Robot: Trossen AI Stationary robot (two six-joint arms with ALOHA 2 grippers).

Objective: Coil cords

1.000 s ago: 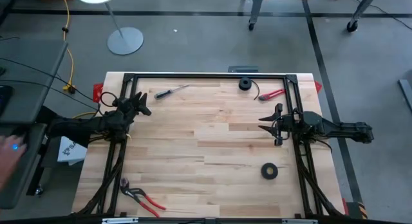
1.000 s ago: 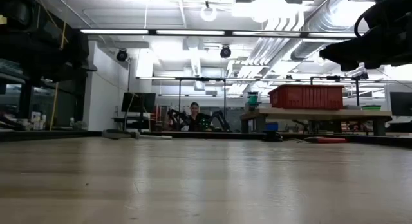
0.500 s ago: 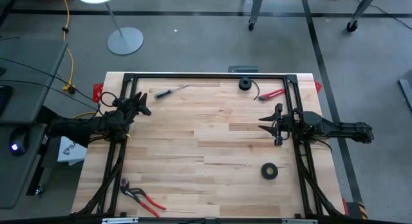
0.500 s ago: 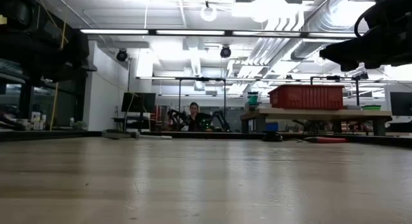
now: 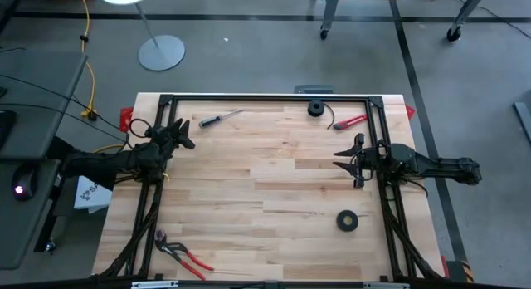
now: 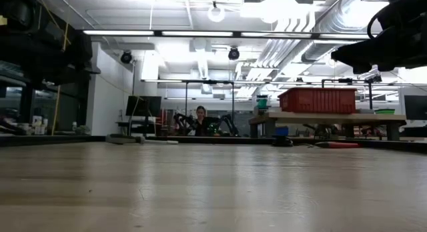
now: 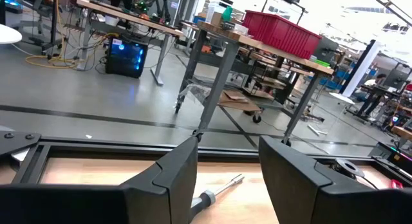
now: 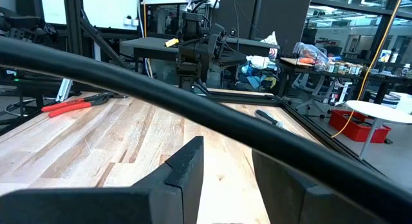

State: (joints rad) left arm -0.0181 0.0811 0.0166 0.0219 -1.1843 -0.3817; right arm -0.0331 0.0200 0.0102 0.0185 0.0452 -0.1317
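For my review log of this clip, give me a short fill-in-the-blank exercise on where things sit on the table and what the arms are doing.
1. The coiled cords lie near the table's ____ edge, beside the red-handled tool.
2. The black tape roll lies nearest the ____ arm.
3. Both the left pincer and the right pincer hold ____.
4. The screwdriver lies nearest the ____ pincer.

Missing words: far; right; nothing; left
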